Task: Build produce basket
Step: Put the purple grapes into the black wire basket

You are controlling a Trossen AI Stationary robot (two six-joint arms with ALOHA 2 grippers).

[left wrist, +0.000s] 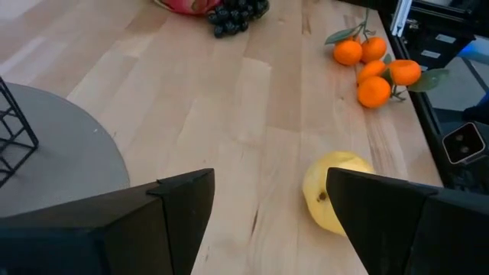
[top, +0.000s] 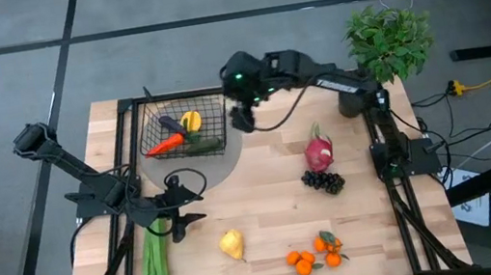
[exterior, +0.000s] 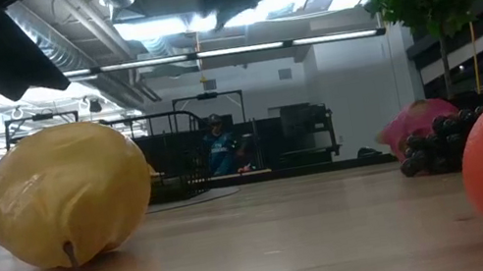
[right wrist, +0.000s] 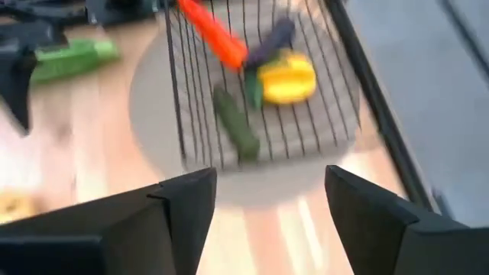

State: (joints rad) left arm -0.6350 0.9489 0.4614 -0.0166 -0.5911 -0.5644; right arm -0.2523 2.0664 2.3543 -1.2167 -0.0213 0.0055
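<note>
Pear ahead, fingers spread and empty

My left fingers (left wrist: 267,221) gape wide above the bench (top: 267,217), the yellow pear (left wrist: 330,191) just ahead. Its waxy, rounded skin looks slippery; I'd pinch the fat belly. My right fingers (right wrist: 267,221) hang open beside the wire basket (top: 213,113), which already holds carrot (top: 166,145) and pepper (top: 190,120).

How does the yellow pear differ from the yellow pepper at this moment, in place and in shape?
The pear lies on the bare wood of the table, outside the basket; the yellow pepper lies inside the basket with the carrot. The pear lies alone, while other vegetables press against the pepper. The pear is smooth and rounded with a thin stem; the pepper looks blockier. Both are yellow, and neither is held by a gripper.
</note>
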